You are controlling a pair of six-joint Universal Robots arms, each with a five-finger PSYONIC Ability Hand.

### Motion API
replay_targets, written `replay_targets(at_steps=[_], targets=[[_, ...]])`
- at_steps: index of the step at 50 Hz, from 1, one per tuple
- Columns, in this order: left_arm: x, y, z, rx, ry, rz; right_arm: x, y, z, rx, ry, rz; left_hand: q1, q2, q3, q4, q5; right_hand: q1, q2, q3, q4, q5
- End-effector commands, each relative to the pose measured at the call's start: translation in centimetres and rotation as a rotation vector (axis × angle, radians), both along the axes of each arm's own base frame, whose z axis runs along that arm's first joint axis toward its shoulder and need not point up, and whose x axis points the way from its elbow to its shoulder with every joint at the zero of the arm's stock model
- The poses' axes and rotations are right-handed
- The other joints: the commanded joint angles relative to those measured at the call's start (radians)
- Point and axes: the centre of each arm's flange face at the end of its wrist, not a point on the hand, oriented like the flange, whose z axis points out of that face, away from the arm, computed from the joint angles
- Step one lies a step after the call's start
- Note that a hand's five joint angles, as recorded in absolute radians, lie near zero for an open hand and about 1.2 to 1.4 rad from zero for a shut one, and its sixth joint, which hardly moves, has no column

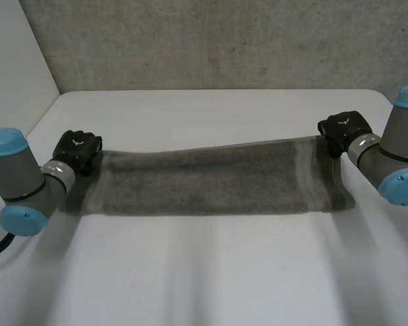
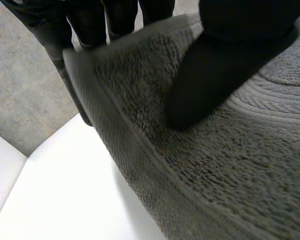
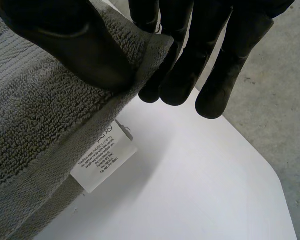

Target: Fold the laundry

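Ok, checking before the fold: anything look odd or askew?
Nothing much: the left hand and right hand each pinch a corner of the towel; only its white label sticks out from the hem beside the right hand.

My head camera sits between and behind the arms (image 1: pixel 27 178), looking down over the white table (image 1: pixel 211 272) toward the wall (image 1: pixel 211 41) along the frame's top. Each wrist camera looks out from its arm, very close to the grey towel (image 1: pixel 211 180), which all three views share.
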Motion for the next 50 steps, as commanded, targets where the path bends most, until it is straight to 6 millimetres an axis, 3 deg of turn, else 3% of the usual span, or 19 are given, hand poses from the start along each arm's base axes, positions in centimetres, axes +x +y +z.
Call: replay_targets(at_steps=[1, 3, 4, 5, 8, 11, 12, 13, 19, 26, 30, 36, 50], targets=[[-0.2, 0.1, 0.0, 0.0, -0.001, -0.001, 0.0, -0.2, -0.6, 0.006, 0.007, -0.018, -0.375, -0.374, -0.375, -0.382, -0.382, 0.063, 0.052, 0.05, 0.053, 0.034], [0.0, 0.1, 0.0, -0.001, -0.006, 0.015, -0.1, -0.2, -0.7, 0.009, 0.008, -0.023, -0.735, -0.733, -0.734, -0.741, -0.742, -0.048, -0.059, -0.061, -0.057, -0.076], [0.0, 0.1, 0.0, -0.001, -0.006, 0.015, -0.2, -0.2, -0.9, 0.013, 0.01, -0.034, -0.736, -0.735, -0.736, -0.743, -0.743, -0.745, -0.756, -0.758, -0.755, -0.774], [0.1, 0.0, 0.1, -0.001, -0.01, 0.03, -0.2, -0.2, -0.8, 0.013, 0.009, -0.044, -0.829, -0.828, -0.829, -0.836, -0.836, -1.159, -1.17, -1.172, -1.169, -1.187], [0.3, 0.0, 0.4, -0.007, -0.012, 0.051, -0.4, -0.2, -0.2, 0.01, -0.011, -0.07, -0.833, -0.832, -0.833, -0.84, -0.84, -1.159, -1.17, -1.172, -1.169, -1.187], [0.5, 0.0, 0.9, -0.013, -0.012, 0.07, -0.4, 0.1, 1.7, -0.015, -0.051, -0.078, -0.833, -0.832, -0.833, -0.84, -0.84, -1.159, -1.17, -1.172, -1.169, -1.187], [0.5, 0.1, 1.4, -0.022, -0.011, 0.078, -0.4, 0.1, 1.7, -0.015, -0.052, -0.078, -0.833, -0.832, -0.833, -0.84, -0.84, -1.159, -1.17, -1.172, -1.169, -1.187], [0.6, 0.2, 2.3, -0.038, -0.008, 0.084, -0.5, 0.4, 2.9, -0.029, -0.083, -0.082, -0.833, -0.832, -0.833, -0.84, -0.84, -1.159, -1.17, -1.172, -1.169, -1.187], [0.9, 1.3, 4.0, -0.051, 0.043, 0.1, -0.8, 1.4, 5.3, -0.05, -0.135, -0.089, -0.824, -0.823, -0.824, -0.831, -0.832, -1.159, -1.17, -1.172, -1.169, -1.187], [1.5, 2.1, 6.0, -0.064, 0.178, 0.125, -1.1, 2.6, 6.5, -0.042, -0.105, -0.07, -0.827, -0.826, -0.827, -0.834, -0.834, -1.159, -1.17, -1.172, -1.169, -1.187], [1.7, 2.8, 7.0, -0.06, 0.242, 0.132, -1.1, 5.3, 4.9, 0.068, 0.01, -0.022, -0.827, -0.826, -0.827, -0.834, -0.834, -1.159, -1.17, -1.172, -1.169, -1.187], [1.8, 4.5, 7.9, -0.049, 0.287, 0.134, -1.6, 8.2, 3.3, 0.146, 0.05, -0.002, -0.833, -0.832, -0.833, -0.84, -0.84, -1.155, -1.166, -1.168, -1.165, -1.183], [1.8, 4.8, 7.8, -0.103, 0.298, 0.128, -2.0, 9.4, -0.8, 0.115, 0.046, -0.002, -0.839, -0.837, -0.839, -0.845, -0.846, -0.855, -0.866, -0.868, -0.865, -0.884]])
